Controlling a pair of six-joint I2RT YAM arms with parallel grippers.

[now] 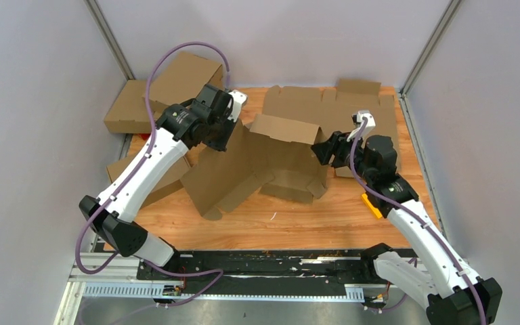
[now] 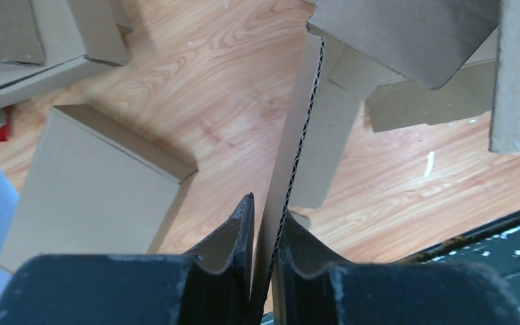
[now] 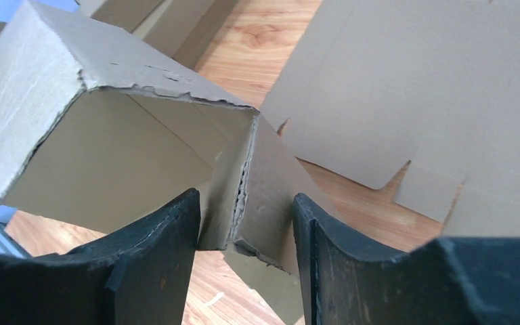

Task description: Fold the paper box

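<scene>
Nearest you, the black rail [image 1: 264,261] runs along the table [image 1: 325,217] edge, and a small orange piece [image 1: 371,205] lies by your right arm. Under your left forearm sits a closed brown box [image 1: 169,181], just beside the low corner of the paper box [image 1: 244,169]. That box stands mid-table between the two arms: plain brown corrugated card, half raised, with one broad panel sloping down to the left, a flap up at the back, and a torn, ragged upper edge near the right corner. Your left gripper [image 2: 265,210] is clamped on the edge of the broad panel. Your right gripper [image 3: 244,203] has its jaws apart, straddling the box's right corner fold without pinching it. Behind lies a flat die-cut sheet [image 1: 311,105], partly under the right wrist. Two more closed boxes [image 1: 132,108] are stacked far left.
</scene>
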